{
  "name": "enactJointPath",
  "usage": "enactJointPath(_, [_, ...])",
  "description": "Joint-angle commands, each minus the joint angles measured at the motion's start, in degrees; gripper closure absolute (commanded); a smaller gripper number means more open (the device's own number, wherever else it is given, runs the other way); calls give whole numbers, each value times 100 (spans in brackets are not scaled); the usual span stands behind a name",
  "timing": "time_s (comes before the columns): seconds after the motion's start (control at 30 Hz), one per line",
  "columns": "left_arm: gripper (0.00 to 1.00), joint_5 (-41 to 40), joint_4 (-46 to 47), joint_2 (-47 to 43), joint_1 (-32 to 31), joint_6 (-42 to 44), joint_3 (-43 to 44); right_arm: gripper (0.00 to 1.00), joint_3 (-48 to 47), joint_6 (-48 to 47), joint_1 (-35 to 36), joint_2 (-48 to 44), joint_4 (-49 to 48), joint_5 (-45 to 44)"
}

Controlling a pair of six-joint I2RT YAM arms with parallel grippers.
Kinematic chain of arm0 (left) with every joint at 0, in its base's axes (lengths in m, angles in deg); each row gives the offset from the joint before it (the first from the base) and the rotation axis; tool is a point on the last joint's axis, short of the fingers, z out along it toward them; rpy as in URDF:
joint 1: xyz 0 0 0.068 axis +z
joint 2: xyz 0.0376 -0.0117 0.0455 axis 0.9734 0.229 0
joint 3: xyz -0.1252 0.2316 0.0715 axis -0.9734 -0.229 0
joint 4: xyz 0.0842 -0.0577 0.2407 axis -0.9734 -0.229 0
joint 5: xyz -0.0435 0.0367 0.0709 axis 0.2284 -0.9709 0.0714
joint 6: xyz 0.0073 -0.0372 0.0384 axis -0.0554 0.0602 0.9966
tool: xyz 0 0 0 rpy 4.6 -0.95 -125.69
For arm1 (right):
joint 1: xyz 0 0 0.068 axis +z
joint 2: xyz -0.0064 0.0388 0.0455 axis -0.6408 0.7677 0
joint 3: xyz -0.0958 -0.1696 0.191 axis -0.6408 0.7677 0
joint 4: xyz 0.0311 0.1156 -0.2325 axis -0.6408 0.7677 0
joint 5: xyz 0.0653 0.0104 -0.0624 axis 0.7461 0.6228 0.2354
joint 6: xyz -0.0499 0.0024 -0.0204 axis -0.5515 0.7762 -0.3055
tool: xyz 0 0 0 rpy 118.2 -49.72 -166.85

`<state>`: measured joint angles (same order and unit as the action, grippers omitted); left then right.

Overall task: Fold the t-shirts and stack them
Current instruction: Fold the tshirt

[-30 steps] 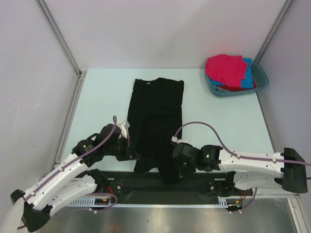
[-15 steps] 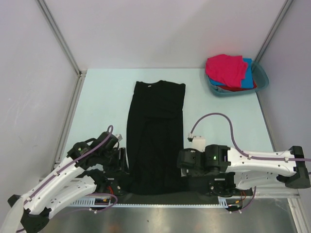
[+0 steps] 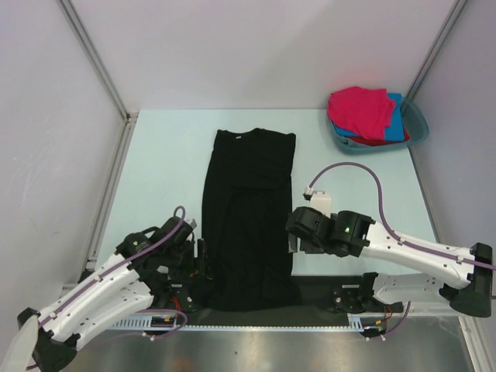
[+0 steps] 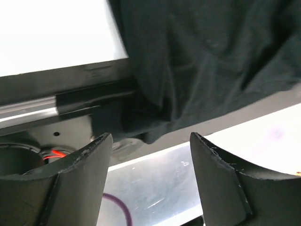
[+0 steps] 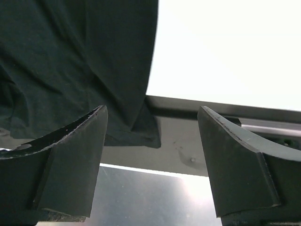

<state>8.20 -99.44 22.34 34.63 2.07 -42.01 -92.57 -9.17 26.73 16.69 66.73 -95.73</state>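
My left gripper [image 4: 150,136] and right gripper [image 5: 153,108] gape empty beside the black t-shirt [image 3: 248,209], laid flat for its next fold.

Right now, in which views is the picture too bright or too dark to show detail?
Left wrist view: the table is blown out to white, yet the black t-shirt keeps faint creases. Right wrist view: the same white glare on the table. Top view: even light, but the black t-shirt is nearly a flat dark shape.

Left arm [image 3: 94,291] and right arm [image 3: 411,252] are built of white links, black joints. Purple cables [image 3: 375,182] are looped along each. Fingers [image 5: 70,165] are black, wedge-shaped, edge-scuffed.
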Motion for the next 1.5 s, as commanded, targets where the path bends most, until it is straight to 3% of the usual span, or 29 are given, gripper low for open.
enactJointPath(0.0, [27,-83,-270,-306,-111,-505,24,19,60,-390,-76,59,-418,67])
enactJointPath(0.37, [29,-198,415,476,-111,-417,148,18,315,-846,-322,111,-893,471])
enactJointPath(0.83, [38,48,1408,889,-120,-593,-406,18,658,-1049,-638,41,-1148,770])
enactJointPath(0.97, [49,22,1479,1047,-120,-540,-362,18,711,-1058,-691,32,-1157,797])
enactJointPath(1.07, [69,83,1479,1100,-129,-514,-388,18,746,-1058,-717,-3,-1166,815])
enactJointPath(1.1, [87,75,1435,1100,-138,-522,-388,18,755,-1075,-743,-12,-1174,832])
enactJointPath(1.17, [100,49,1347,1056,-138,-514,-310,18,781,-1058,-761,-29,-1201,850])
enactJointPath(1.47, [100,-890,-38,1275,-173,-259,744,18,869,-1093,-788,-29,-1271,955])
